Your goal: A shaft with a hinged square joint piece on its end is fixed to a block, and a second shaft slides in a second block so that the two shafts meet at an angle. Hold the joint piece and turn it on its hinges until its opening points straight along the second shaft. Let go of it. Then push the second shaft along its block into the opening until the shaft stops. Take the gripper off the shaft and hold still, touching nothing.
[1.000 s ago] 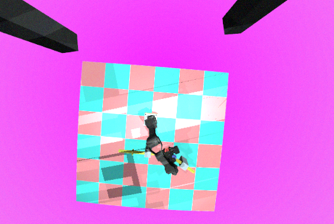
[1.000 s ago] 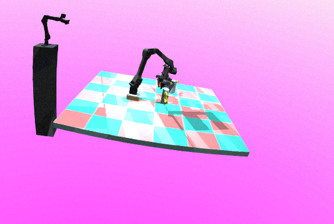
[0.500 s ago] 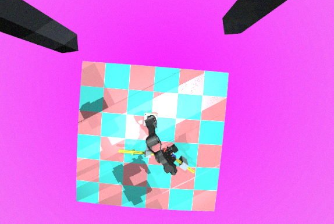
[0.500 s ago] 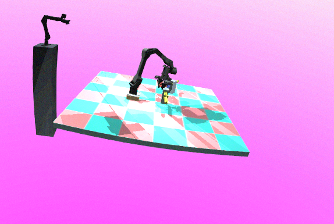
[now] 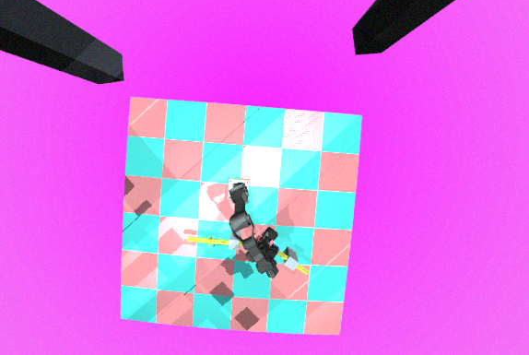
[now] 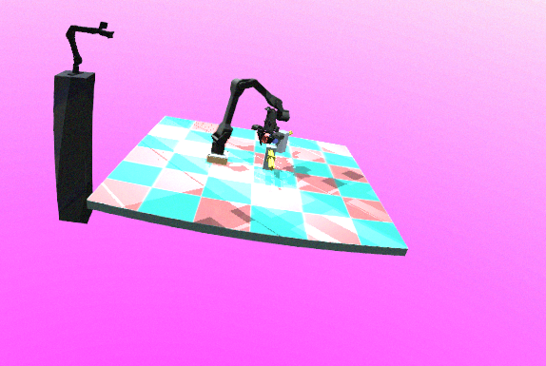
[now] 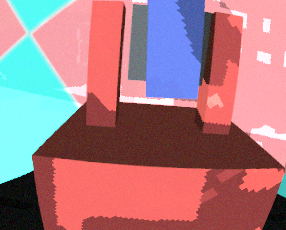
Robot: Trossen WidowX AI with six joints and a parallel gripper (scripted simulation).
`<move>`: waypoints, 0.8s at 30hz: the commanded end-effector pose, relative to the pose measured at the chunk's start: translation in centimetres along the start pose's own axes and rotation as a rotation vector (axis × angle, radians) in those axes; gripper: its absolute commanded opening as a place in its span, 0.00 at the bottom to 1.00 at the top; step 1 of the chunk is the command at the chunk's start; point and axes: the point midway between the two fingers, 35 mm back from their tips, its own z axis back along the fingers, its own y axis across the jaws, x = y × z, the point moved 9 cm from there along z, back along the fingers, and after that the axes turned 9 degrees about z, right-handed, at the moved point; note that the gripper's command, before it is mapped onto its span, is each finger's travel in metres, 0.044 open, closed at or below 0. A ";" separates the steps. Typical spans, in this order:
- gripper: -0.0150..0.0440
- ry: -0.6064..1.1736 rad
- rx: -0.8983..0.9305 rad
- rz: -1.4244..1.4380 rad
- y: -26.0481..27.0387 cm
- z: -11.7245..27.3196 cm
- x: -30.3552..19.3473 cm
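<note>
Gripper (image 5: 267, 244) (image 6: 271, 139) (image 7: 146, 160) part-open, its fingers apart around the blue joint piece (image 5: 275, 246) (image 6: 275, 141) (image 7: 172, 55) between the two pale blocks (image 5: 235, 244) (image 5: 291, 263), a piece probably rigid and light (hinges should swing easily), best gripped across its flat sides and turned gently.

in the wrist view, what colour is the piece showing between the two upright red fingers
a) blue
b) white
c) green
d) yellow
a, a blue piece shows between the two upright red fingers of the gripper.
</note>
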 end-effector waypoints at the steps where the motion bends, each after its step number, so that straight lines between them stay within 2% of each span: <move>1: 0.25 -0.019 -0.010 0.069 -0.2 -0.1 -0.2; 24: 0.25 -0.110 -0.046 0.478 -2.1 -0.5 -0.8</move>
